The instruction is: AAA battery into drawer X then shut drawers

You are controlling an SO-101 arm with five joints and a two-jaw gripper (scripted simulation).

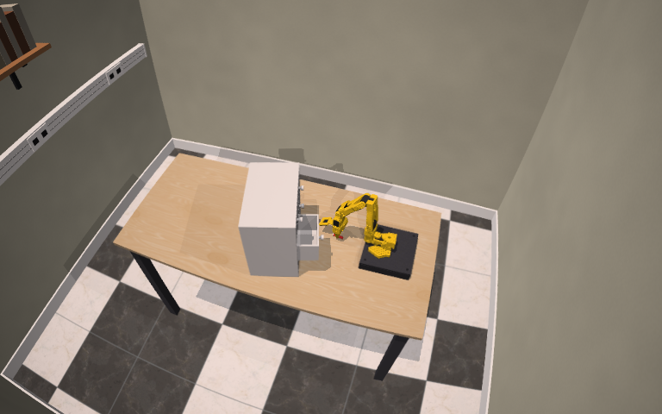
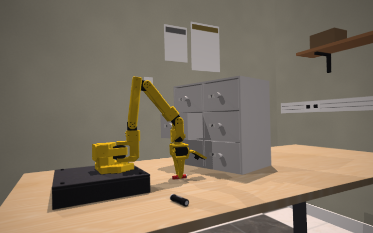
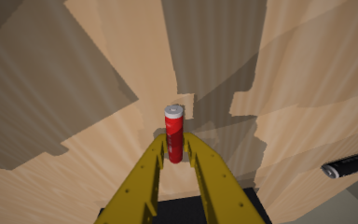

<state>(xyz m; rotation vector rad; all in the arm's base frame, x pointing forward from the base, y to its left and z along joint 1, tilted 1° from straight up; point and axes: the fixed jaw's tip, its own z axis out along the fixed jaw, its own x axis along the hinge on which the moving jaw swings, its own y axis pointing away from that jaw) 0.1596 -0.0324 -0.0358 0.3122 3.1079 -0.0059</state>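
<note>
The red battery [image 1: 341, 237] [image 2: 175, 177] [image 3: 174, 122] with a silver end lies flat at table level between the fingertips. My gripper [image 2: 179, 175] [image 3: 174, 146] points down and is shut on it, with a finger against each side in the wrist view. The grey chest [image 1: 268, 195] [image 2: 255, 123] stands upright. Its middle drawer [image 1: 308, 253] [image 2: 164, 133] in the column farther from the exterior camera is pulled out, and the small label on its front looks like an X. The other drawers look shut. The arm hides part of the open drawer in the exterior view.
A black battery [image 2: 179, 200] [image 3: 344, 167] lies on the table [image 1: 204, 219] [image 2: 233, 189], to the right in the wrist view. The arm stands on a black base [image 1: 409, 254] [image 2: 101, 192]. The open drawer juts out above the table between chest and arm.
</note>
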